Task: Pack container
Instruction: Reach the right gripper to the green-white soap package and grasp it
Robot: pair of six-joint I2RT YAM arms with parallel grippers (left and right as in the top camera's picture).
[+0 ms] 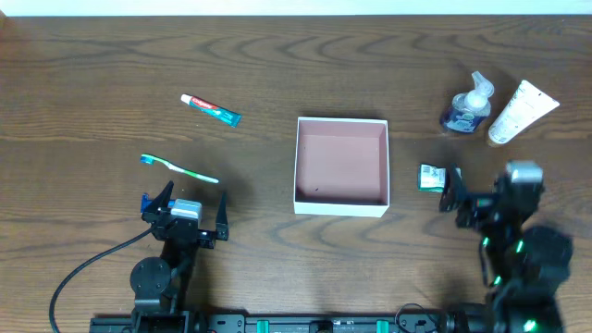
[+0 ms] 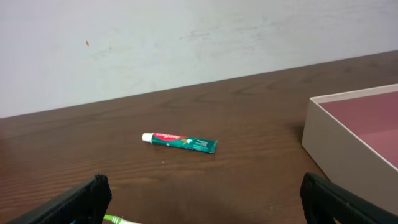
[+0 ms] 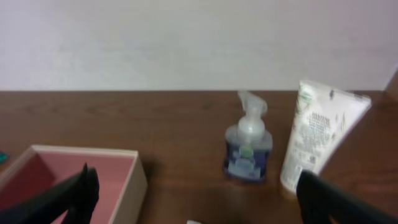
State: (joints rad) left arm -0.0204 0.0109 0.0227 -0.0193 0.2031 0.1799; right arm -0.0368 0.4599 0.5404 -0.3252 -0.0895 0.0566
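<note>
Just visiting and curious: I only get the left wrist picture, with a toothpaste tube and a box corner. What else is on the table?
Observer: A blue pump bottle and a white tube sit right of the container.
Operator: Is anything in the box yet?
Observer: No, overhead its pink floor holds no items.
Operator: And the other arm?
Observer: The right fingers are open, next to a small green packet, holding nothing.

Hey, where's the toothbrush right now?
Overhead view, left side of the table: the toothbrush lies just ahead of the left gripper, toothpaste beyond it, container to its right.
</note>
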